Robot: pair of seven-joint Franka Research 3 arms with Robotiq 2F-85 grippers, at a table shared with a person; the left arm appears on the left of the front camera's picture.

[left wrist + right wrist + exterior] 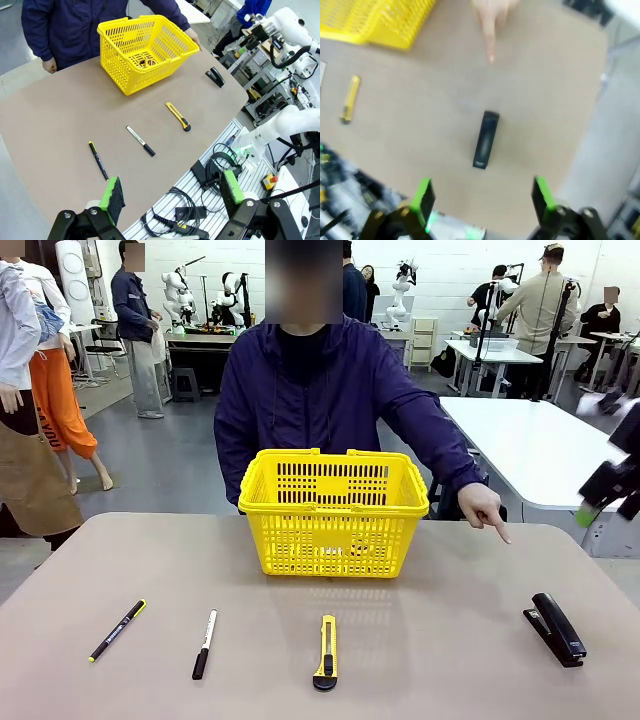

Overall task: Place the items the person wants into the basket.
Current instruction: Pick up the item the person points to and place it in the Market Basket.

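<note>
Front view first: the person in the dark navy-purple zip jacket [330, 390] at 12 o'clock has a hand [487, 508] pointing down toward the black desk stapler [556, 628]. It lies at about 4 o'clock on the tan surface [430, 660], well apart from the bright yellow slotted plastic basket [333, 510] in the middle. So I'd say the stapler is the wanted item.

Left wrist view: the left gripper [171, 190] hangs past the near edge, jaws spread wide with nothing between them. The stapler is way off at 1 o'clock, beyond the yellow-and-black utility knife [178, 116].

Right wrist view (blurry): the right gripper [481, 186] also has its jaws wide apart and empty. The stapler is near, dead ahead at 12 o'clock and lined up between the pads. Its long axis runs roughly 12-to-6, tipped slightly toward 1. The right arm is clearly nearer, and I reckon the jaws could close across the narrow width as they stand. The basket sits at 11 o'clock.
</note>
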